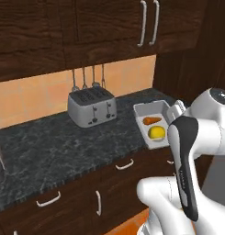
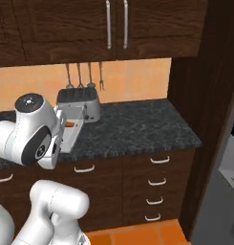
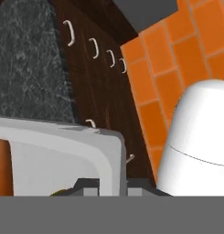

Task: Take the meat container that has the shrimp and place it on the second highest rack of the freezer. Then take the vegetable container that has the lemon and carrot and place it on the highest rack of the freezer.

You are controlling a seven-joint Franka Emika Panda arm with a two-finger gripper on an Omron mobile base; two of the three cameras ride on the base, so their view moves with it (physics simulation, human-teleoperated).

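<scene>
gripper (image 3: 104, 185): fingers pinching the near rim of the vegetable container (image 1: 146, 110) | contents: carrot (image 1: 152, 120), lemon (image 1: 156, 132) | site: in the air, off the dark counter (image 1: 63, 147)

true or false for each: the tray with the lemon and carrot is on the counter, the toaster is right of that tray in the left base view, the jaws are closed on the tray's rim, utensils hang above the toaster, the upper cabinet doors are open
1. The tray with the lemon and carrot sits on the counter: false, it is held in the air.
2. The toaster is right of the tray: false, it stands to the tray's left.
3. The gripper has its jaws closed on the tray's rim: true.
4. Utensils hang above the toaster: true.
5. The upper cabinet doors are open: false, they are shut.
</scene>
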